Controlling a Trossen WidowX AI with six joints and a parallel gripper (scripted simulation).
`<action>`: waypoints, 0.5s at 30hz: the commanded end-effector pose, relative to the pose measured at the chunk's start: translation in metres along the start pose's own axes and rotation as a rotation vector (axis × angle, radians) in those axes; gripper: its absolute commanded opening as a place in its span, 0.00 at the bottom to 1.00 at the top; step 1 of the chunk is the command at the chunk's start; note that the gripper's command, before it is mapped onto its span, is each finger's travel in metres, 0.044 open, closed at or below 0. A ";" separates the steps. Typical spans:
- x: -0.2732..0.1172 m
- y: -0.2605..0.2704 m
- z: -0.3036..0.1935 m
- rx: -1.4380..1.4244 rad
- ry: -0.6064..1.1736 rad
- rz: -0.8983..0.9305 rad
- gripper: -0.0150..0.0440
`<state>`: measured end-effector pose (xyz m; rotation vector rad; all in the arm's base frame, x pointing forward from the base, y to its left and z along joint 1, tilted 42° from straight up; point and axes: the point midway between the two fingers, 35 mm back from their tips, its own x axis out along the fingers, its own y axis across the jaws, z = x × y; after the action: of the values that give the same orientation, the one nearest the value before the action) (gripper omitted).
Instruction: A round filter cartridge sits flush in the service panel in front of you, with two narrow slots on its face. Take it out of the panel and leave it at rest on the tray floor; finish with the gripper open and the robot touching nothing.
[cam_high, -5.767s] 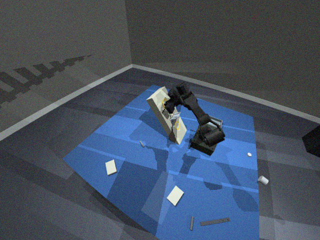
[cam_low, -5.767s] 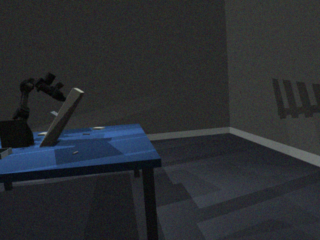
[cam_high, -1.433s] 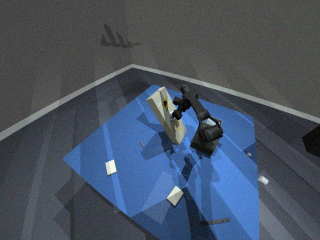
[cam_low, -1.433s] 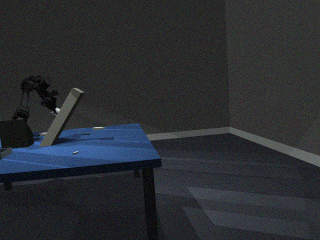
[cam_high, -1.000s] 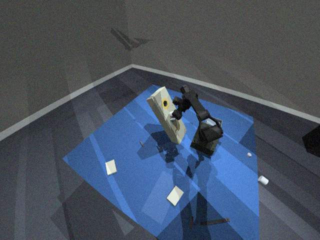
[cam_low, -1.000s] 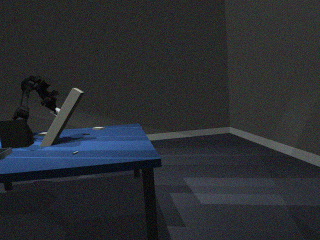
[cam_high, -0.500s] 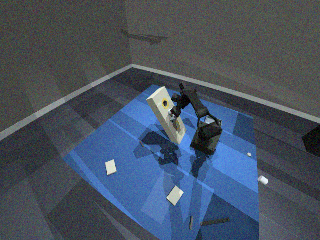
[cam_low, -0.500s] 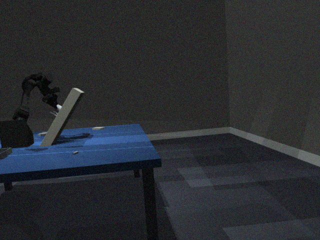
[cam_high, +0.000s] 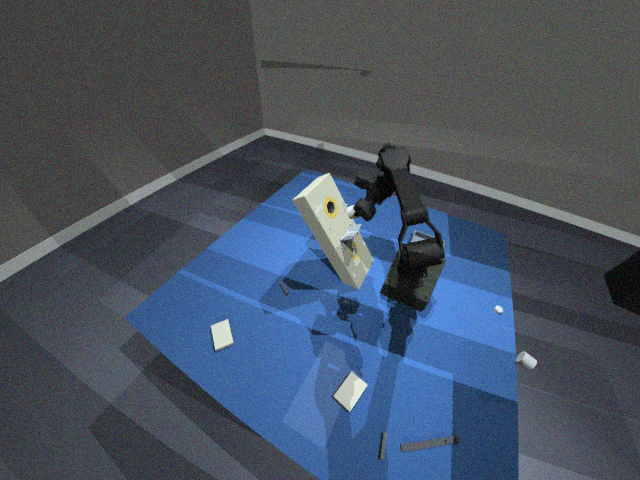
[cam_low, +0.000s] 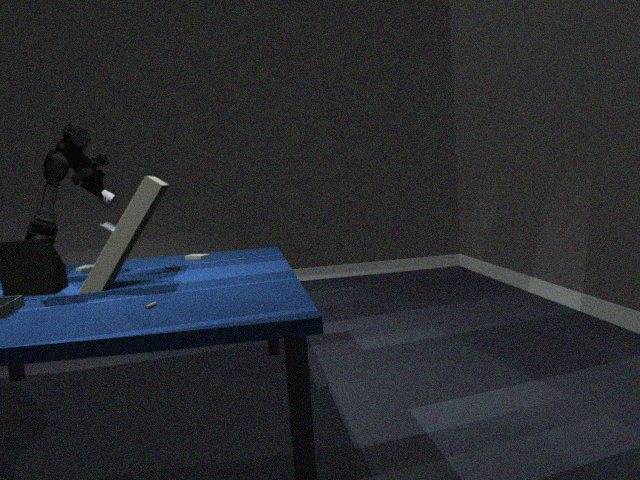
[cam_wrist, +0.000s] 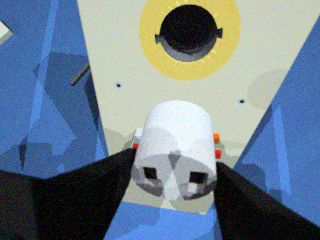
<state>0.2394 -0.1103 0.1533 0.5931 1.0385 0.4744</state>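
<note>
I have the white cartridge (cam_wrist: 175, 145) clamped between the fingers, out of the panel (cam_high: 333, 235) and held in the air in front of its upper face, clear of the yellow-ringed socket (cam_wrist: 190, 35), which now stands vacant and dark. In the wrist view the two slots on the cartridge face point back toward the camera, and the fingers grip the barrel from either side near that end. In the exterior view the cartridge (cam_low: 107, 195) hangs just short of the panel, with a visible gap between them. A small white shelf (cam_high: 350, 233) lower on the panel, below the socket, may be the tray; I cannot confirm this. Risks from here, as I judge them: the grip sits near one end of a smooth round body, so a quick swing or a tilt of the wrist could let it slip out, fall to the worktop (cam_low: 217, 304) and roll. A descent too close to the panel could knock the cartridge against its face. Releasing above the tray floor rather than on it could let the cartridge bounce or roll off.
</note>
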 end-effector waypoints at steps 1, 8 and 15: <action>-0.016 0.001 0.000 -0.005 -0.004 -0.002 0.25; -0.014 -0.028 0.003 -0.007 -0.005 -0.005 0.25; -0.009 -0.065 0.003 -0.009 -0.006 -0.007 0.25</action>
<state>0.2420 -0.1542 0.1257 0.5960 1.0375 0.4773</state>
